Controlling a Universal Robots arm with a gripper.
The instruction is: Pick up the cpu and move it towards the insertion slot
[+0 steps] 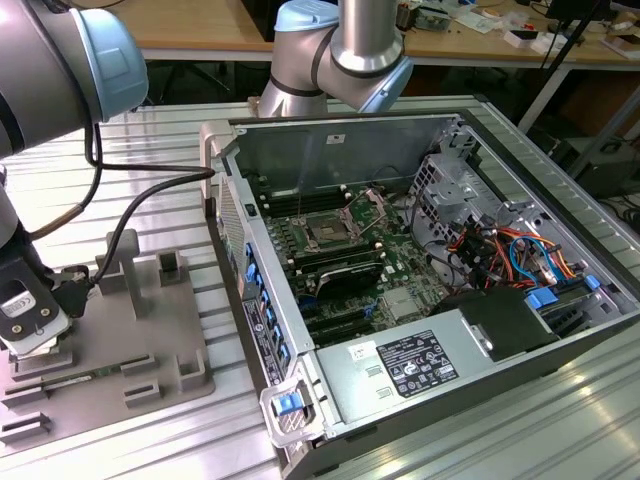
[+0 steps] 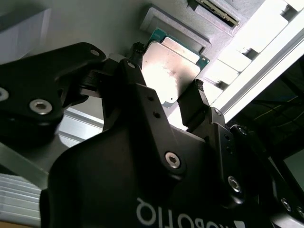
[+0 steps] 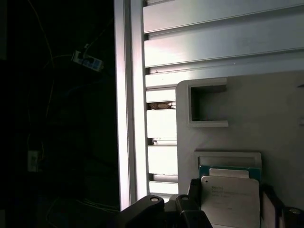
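Clamped across two opposite edges of the cpu (image 2: 171,71), with the black fingers (image 2: 199,92) of the gripper (image 2: 168,68) drawn in tight and no gap to spot on either side in the first wrist view. Probably taken by the edges to leave the silvery top and the contact face untouched, and to carry it level. Held flat, top turned up toward the wrist, with a green rim peeking out along one side. Nearly square in outline, so no long axis worth naming. Lined up edge to edge with the raised pocket frame (image 3: 228,159) just beyond it. Hard to say whether resting in its seat or raised a touch above it.

Placed over the grey tray (image 1: 185,340), at the near end of the exterior view's left, on the slatted metal table (image 1: 150,160). Likely parked in a moulded pocket there to fix position and heading for a repeatable grasp.

Well apart from the insertion slot (image 1: 326,231), off toward the exterior view's right inside the open computer case (image 1: 330,140), amid green board. Looks ready to receive, with the dark square bare and the metal frame (image 1: 365,205) apparently hinged up beside it, presumably to clear a straight drop. Not yet carried any of the way across.
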